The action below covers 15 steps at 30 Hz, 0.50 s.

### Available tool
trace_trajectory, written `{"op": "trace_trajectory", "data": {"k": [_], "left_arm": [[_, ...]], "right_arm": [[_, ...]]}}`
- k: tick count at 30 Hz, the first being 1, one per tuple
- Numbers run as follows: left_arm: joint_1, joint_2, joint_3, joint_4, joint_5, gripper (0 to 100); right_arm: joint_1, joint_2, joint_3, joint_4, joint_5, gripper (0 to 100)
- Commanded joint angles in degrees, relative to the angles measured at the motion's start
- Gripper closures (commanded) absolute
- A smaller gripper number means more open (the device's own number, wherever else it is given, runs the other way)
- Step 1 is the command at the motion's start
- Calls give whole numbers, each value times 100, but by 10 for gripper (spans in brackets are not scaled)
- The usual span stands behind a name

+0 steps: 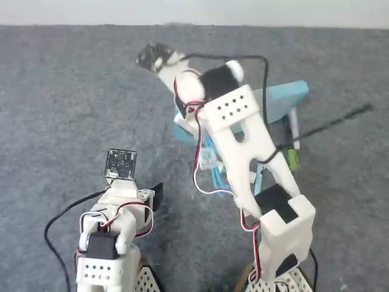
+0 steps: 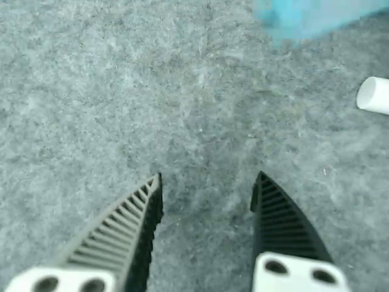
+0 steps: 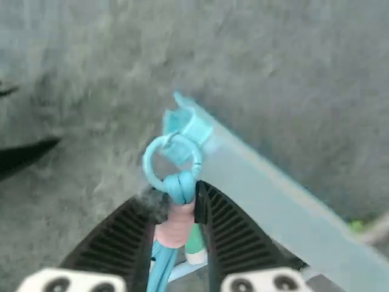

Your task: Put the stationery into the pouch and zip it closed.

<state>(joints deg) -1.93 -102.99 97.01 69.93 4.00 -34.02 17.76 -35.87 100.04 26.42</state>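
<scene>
A light blue pouch (image 1: 285, 97) lies on the grey carpet under the right arm. My right gripper (image 3: 181, 210) is shut on the pouch's zipper pull, a blue cord with a pink bead (image 3: 176, 228) and a blue ring (image 3: 172, 161) at the end of the pouch (image 3: 273, 207). A white pen (image 1: 294, 125) and a green item (image 1: 293, 159) lie by the pouch's near edge, partly hidden by the arm. My left gripper (image 2: 209, 182) hangs open over bare carpet at the lower left, apart from the pouch's blurred corner (image 2: 310, 15).
Grey carpet (image 1: 67, 97) covers the table, with open room to the left. A black cable (image 1: 340, 118) trails to the right of the pouch. A white cylinder end (image 2: 374, 94) pokes in beyond the left gripper. Both arm bases stand at the near edge.
</scene>
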Motion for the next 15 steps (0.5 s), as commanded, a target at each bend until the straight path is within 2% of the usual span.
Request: {"op": "trace_trajectory", "data": {"k": [1,6,12,15], "left_arm": [[44,-79,-40,44,62,771],[44,-79,-40,44,62,771],[44,-79,-40,44,62,771],[44,-79,-40,44,62,771]], "right_arm": [[13,-22,633,-593,-88,992],[84,127,1609,-1727,-158,992],[277,356,1732,-2466,-202,986],[330,347,1732,-2782,-211,905]]}}
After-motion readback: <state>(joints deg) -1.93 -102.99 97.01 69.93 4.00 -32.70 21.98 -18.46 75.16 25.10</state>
